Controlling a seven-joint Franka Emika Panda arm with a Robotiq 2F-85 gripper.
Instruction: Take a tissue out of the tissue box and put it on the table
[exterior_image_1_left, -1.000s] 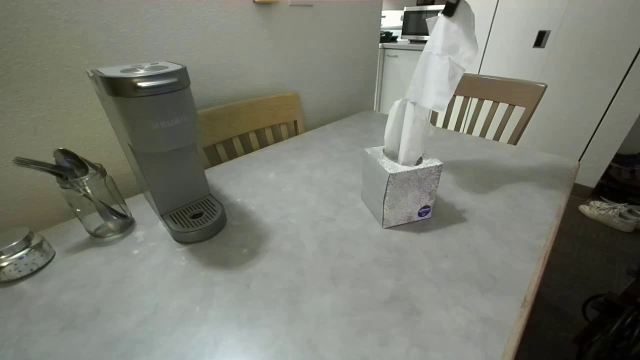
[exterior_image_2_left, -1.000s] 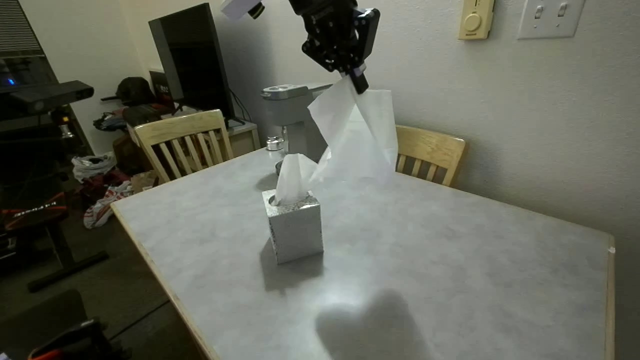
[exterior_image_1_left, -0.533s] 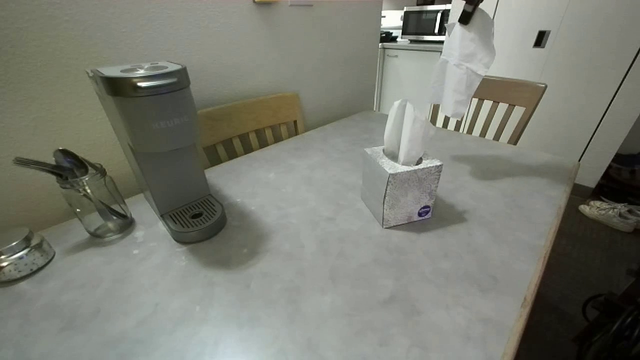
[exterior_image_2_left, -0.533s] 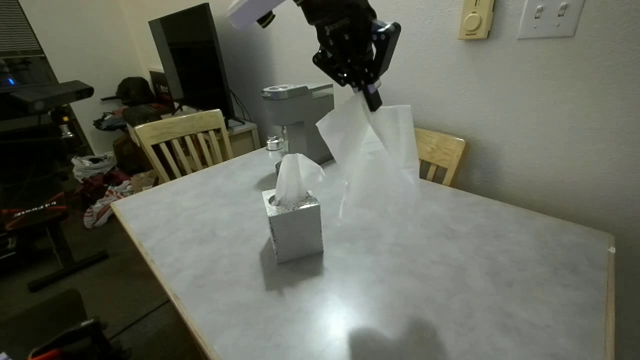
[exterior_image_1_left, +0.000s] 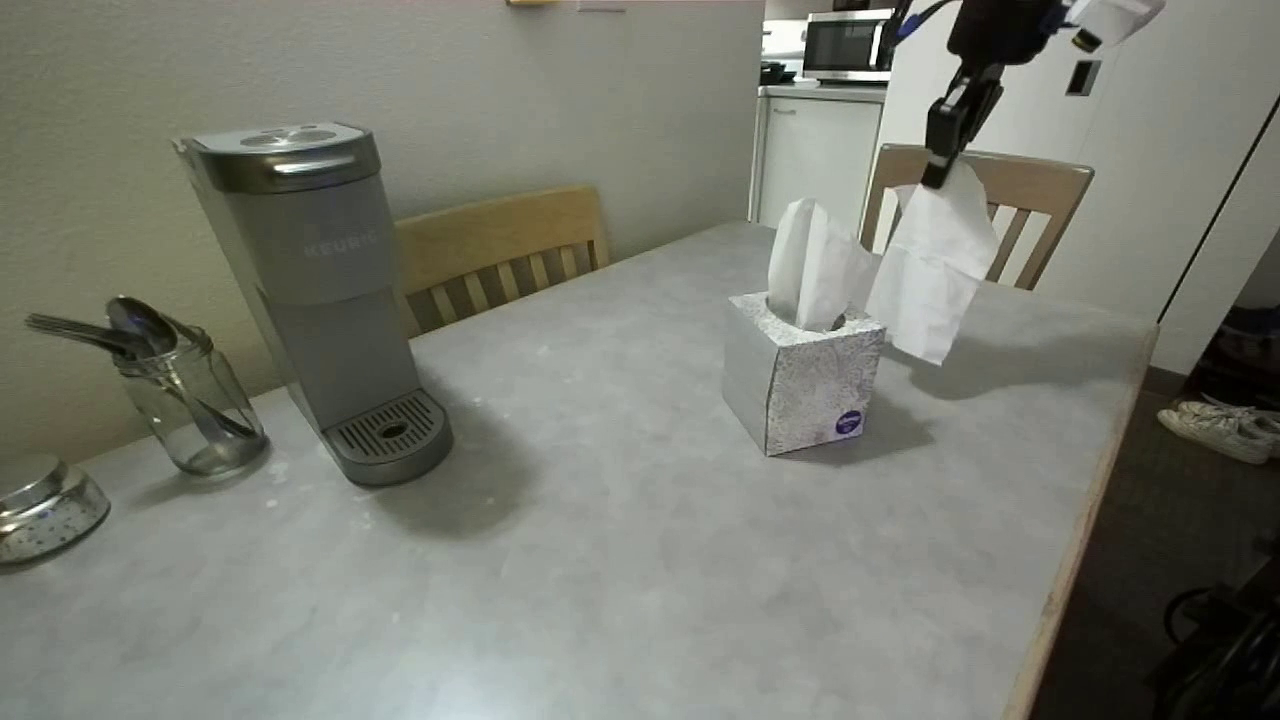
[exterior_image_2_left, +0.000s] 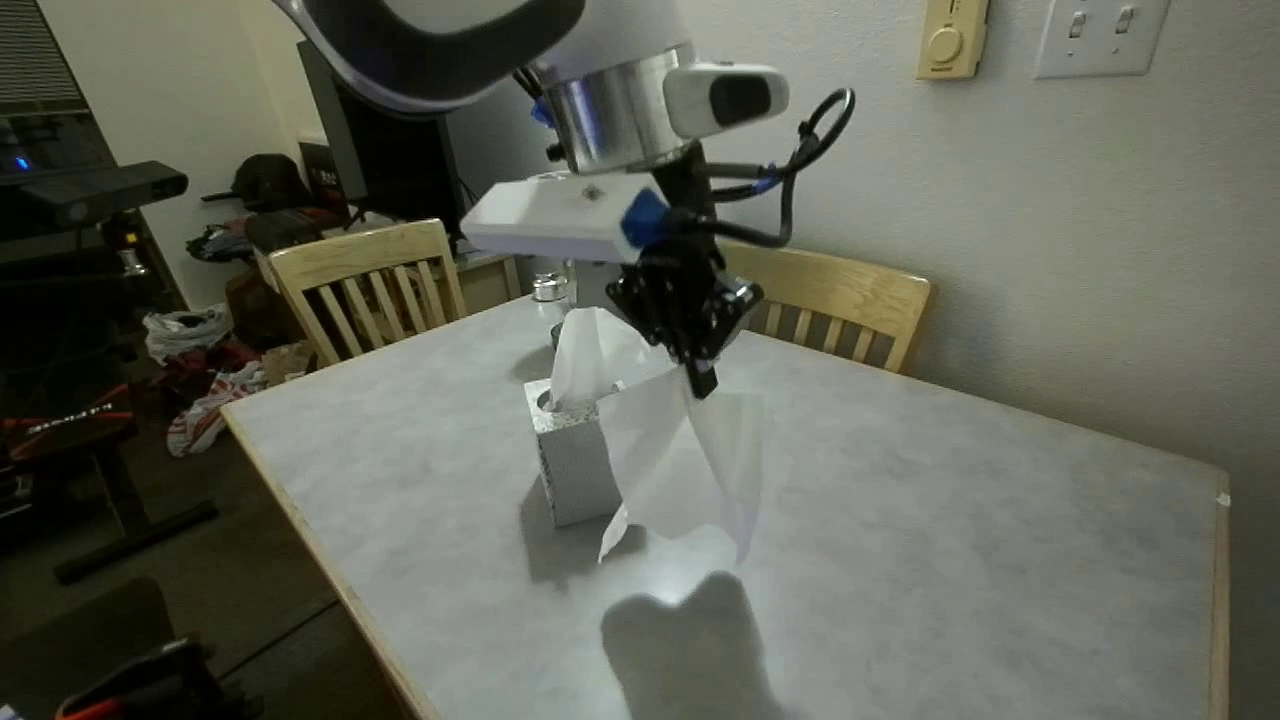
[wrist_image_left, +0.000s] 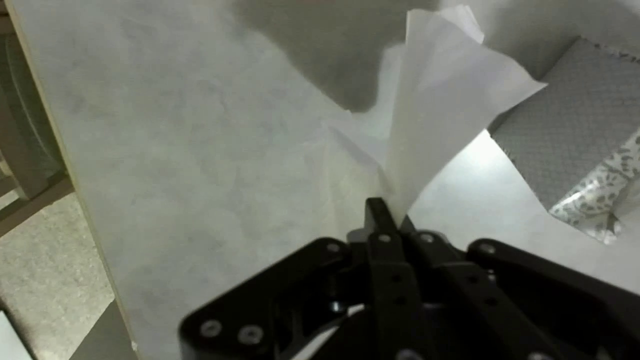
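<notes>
Pale wall (exterior_image_1_left: 620, 110), lt-grey bench (exterior_image_1_left: 600, 560) w/ wood edge (exterior_image_1_left: 1058, 600), wood chair (exterior_image_1_left: 500, 235) btwn bench & wall, Keurig coffee maker (exterior_image_1_left: 340, 270), wide stretch of top btwn it & tissue box (exterior_image_1_left: 820, 395), gripper (wrist_image_left: 392, 216) pinching white tissue (wrist_image_left: 440, 100) over bench, near box

In exterior view: tissue box (exterior_image_1_left: 800, 385) on table (exterior_image_1_left: 620, 560). Keurig coffee maker (exterior_image_1_left: 340, 270) at box's nine o'clock, cutlery jar (exterior_image_1_left: 197, 408) beyond, same bearing; tissue (exterior_image_1_left: 935, 270) in gripper (exterior_image_1_left: 938, 172) at box's two o'clock, chair (exterior_image_1_left: 1040, 182) behind; microwave (exterior_image_1_left: 842, 48) on counter (exterior_image_1_left: 825, 93) at twelve.

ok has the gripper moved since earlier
Yes, down: in an exterior view the gripper now shows in front of a chair, having appeared above it.
</notes>
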